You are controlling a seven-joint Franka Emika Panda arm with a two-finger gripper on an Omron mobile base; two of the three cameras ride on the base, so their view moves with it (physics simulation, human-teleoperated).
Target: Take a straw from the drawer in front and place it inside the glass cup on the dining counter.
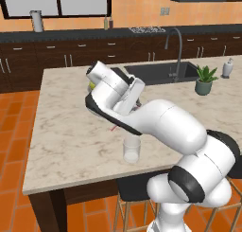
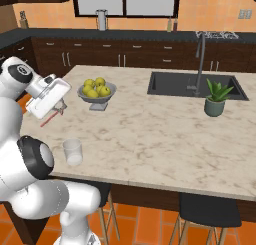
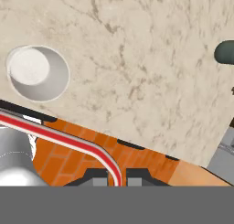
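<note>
My claw (image 2: 59, 109) is closed on the thin, bent red straw (image 2: 49, 120), pinching it between the two dark finger tips; in the hand view the straw (image 3: 68, 138) runs from the tips up and away toward ten o'clock. In the right base view the straw slants down from my claw toward seven o'clock, above the near left part of the tabletop.

The tabletop is the large beige, lightly veined marble top of the dining counter (image 2: 150, 134) with its dark wooden base. The small clear, colourless cylindrical glass cup (image 2: 72, 152) stands upright on it near the front edge, apart from the straw and at about five o'clock from my claw in the right base view. In the hand view the glass cup (image 3: 37, 73) lies at ten o'clock, seen from above, its round mouth open toward the camera.

In the right base view, a grey bowl of yellow-green fruit (image 2: 97, 93) sits on the tabletop at about two o'clock from my claw. A small green plant in a dark green pot (image 2: 216, 100) stands far off at three o'clock, beside the dark inset sink (image 2: 195, 84).
</note>
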